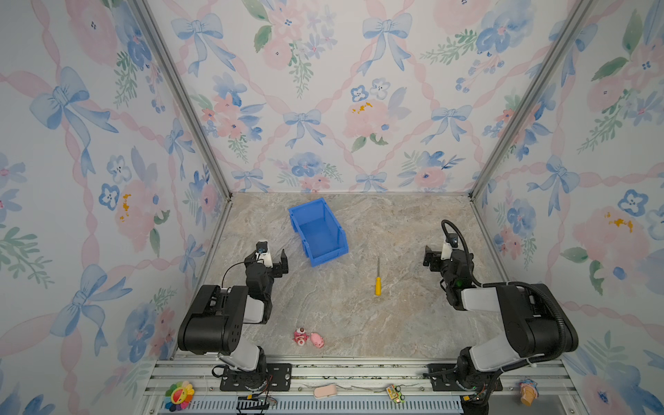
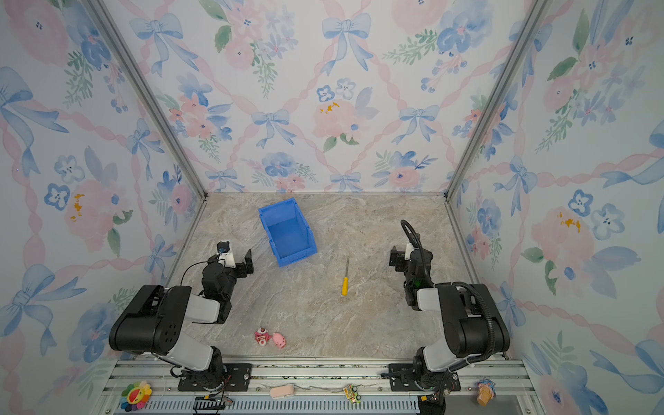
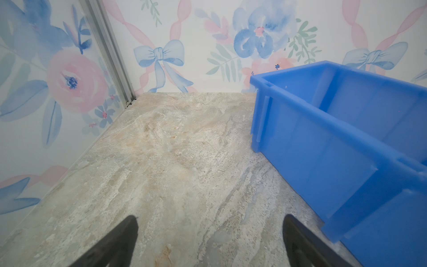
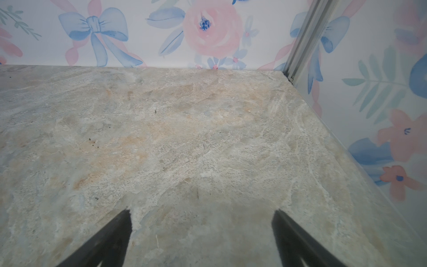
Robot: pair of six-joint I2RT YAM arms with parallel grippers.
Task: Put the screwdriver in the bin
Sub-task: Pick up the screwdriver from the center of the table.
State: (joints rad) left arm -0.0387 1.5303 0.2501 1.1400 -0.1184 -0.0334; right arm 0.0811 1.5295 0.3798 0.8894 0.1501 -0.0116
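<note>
Screwdriver (image 1: 377, 282) lies flat on the desk (image 1: 345, 323), in the open stretch between my two arms and closer to the right one. Its yellow handle points toward the near edge and its thin grey shaft toward the far side. Nothing touches it.

The bin (image 1: 307, 205) stands on the far left part of the desk, turned a little askew, and I can see only its blue floor inside. The screwdriver is to the near right of it, apart from it, with bare desk between them.

My left claw (image 3: 210, 222) is spread wide with nothing between its fingers (image 3: 129, 231), only marbled desk. It sits just left of the bin's near end. In the left wrist view the bin's (image 3: 323, 143) side wall runs close past one finger, but a strip of desk shows between them.

My right claw (image 4: 201, 212) is also spread wide and holds nothing. It faces bare desk toward the far right corner, well to the right of the screwdriver, which does not show in that wrist view.

Two small pink toys (image 1: 309, 338) sit together on the desk by the near edge, clear of both claws.
</note>
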